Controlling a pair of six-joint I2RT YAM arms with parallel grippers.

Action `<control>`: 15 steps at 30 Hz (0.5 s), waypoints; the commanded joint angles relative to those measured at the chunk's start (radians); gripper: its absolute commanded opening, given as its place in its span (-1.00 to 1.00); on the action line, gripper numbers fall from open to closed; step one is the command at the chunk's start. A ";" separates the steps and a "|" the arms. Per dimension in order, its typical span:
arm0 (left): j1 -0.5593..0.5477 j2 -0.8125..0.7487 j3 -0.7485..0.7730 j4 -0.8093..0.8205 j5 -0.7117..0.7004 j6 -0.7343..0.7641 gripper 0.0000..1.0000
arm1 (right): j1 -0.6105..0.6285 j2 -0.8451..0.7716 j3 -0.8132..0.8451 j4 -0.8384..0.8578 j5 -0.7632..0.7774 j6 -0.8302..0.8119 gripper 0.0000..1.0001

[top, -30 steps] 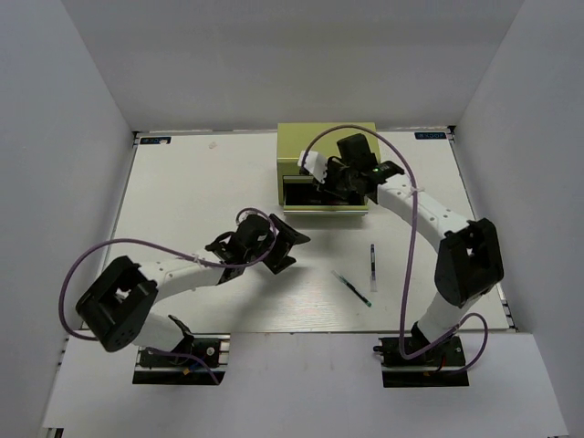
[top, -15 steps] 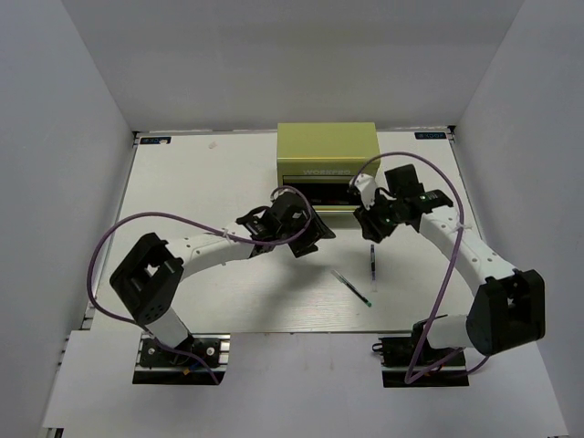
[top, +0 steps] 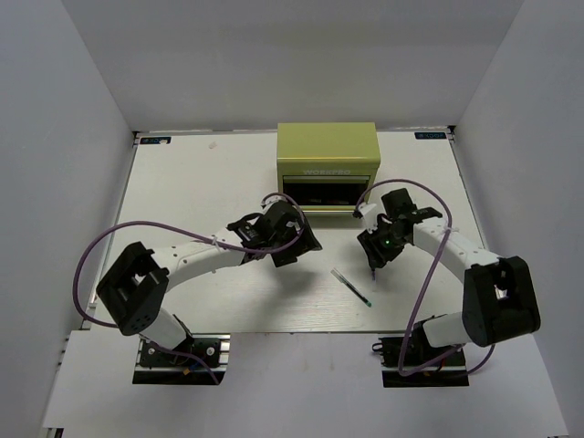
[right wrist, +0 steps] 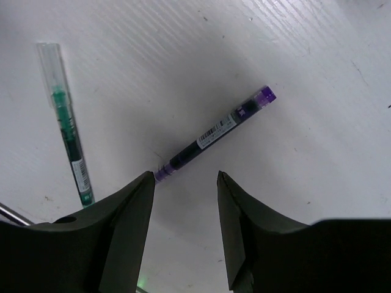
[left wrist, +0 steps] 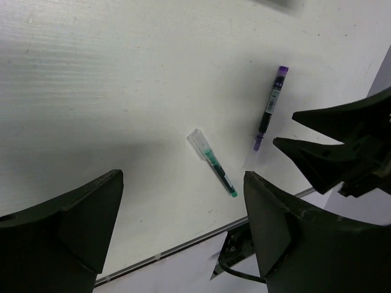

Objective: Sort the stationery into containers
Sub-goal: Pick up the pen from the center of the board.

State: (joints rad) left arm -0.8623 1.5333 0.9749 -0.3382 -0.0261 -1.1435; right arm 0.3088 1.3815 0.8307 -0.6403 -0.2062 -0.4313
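Chest (top: pixel 327 146), contents hidden; green pen (top: pixel 352 288) and purple pen (right wrist: pixel 214 134) outside on table (top: pixel 201 182).

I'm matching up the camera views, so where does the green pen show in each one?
Top external: the green pen lies slanted, lower right of centre.
Left wrist: middle of the picture.
Right wrist: left side, running top to bottom.
Shared landmark: the purple pen, just beside the green pen in all three.
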 commanded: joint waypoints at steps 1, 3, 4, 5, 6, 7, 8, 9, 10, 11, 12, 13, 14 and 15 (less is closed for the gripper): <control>-0.020 -0.042 0.007 0.002 -0.026 -0.022 0.80 | 0.003 0.028 -0.022 0.083 0.033 0.051 0.04; -0.020 -0.042 0.007 0.002 -0.026 -0.042 0.88 | 0.004 0.048 -0.033 0.108 0.042 0.066 0.04; -0.030 -0.033 0.007 0.002 -0.026 -0.042 0.88 | 0.003 0.065 -0.035 0.128 0.048 0.078 0.04; -0.030 -0.033 0.016 0.002 -0.026 -0.053 0.91 | 0.006 0.083 -0.038 0.134 0.057 0.092 0.04; -0.030 -0.033 0.016 0.002 -0.026 -0.053 0.91 | 0.006 0.096 -0.041 0.139 0.065 0.106 0.04; -0.041 -0.022 0.025 0.002 -0.026 -0.053 0.91 | 0.009 0.114 -0.044 0.154 0.070 0.111 0.00; -0.041 -0.022 0.025 0.002 -0.026 -0.064 0.91 | 0.009 0.120 -0.054 0.159 0.080 0.121 -0.03; -0.041 -0.010 0.036 0.002 -0.026 -0.064 0.91 | 0.009 0.122 -0.062 0.163 0.088 0.126 -0.08; -0.050 -0.010 0.036 0.002 -0.026 -0.064 0.91 | 0.010 0.120 -0.068 0.184 0.099 0.123 -0.08; -0.050 -0.010 0.045 0.002 -0.035 -0.064 0.91 | 0.012 0.119 -0.077 0.189 0.100 0.121 -0.13; -0.050 -0.010 0.045 -0.007 -0.035 -0.064 0.91 | 0.010 0.116 -0.085 0.191 0.099 0.118 -0.19; -0.050 -0.010 0.045 -0.007 -0.047 -0.064 0.93 | 0.012 0.116 -0.085 0.185 0.091 0.106 -0.22; -0.050 -0.010 0.045 -0.007 -0.047 -0.064 0.93 | 0.012 0.117 -0.087 0.185 0.090 0.101 -0.25; -0.050 -0.010 0.045 -0.007 -0.058 -0.064 0.93 | 0.013 0.117 -0.088 0.182 0.084 0.098 -0.29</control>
State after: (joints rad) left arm -0.9073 1.5337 0.9836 -0.3378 -0.0486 -1.2007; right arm 0.3153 1.4891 0.7795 -0.4770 -0.1242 -0.3363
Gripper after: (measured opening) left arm 0.962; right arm 0.369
